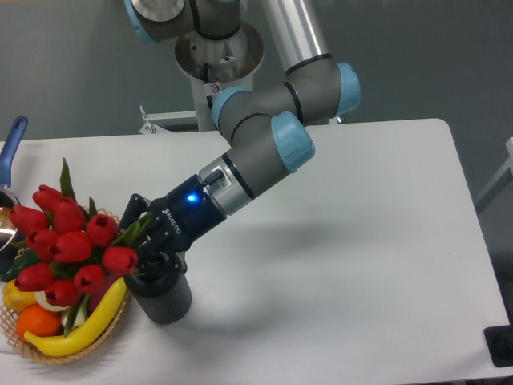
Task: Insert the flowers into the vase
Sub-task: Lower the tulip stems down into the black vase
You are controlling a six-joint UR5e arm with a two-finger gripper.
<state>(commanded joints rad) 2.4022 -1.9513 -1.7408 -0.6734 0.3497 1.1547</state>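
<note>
The flowers [70,241], a bunch of red tulips with green leaves, lean out to the left over the basket. Their green stems run right into my gripper [144,241], which is shut on them just above the mouth of the vase [162,295]. The vase is a short dark grey cylinder standing upright near the table's front left. The stem ends sit at the vase's rim, hidden behind my fingers, so I cannot tell how deep they reach.
A wicker basket [68,346] with a banana [84,325], an orange [36,321] and other produce stands touching the vase's left side. A blue pot handle [11,138] shows at the left edge. The white table [345,241] stretches to the right.
</note>
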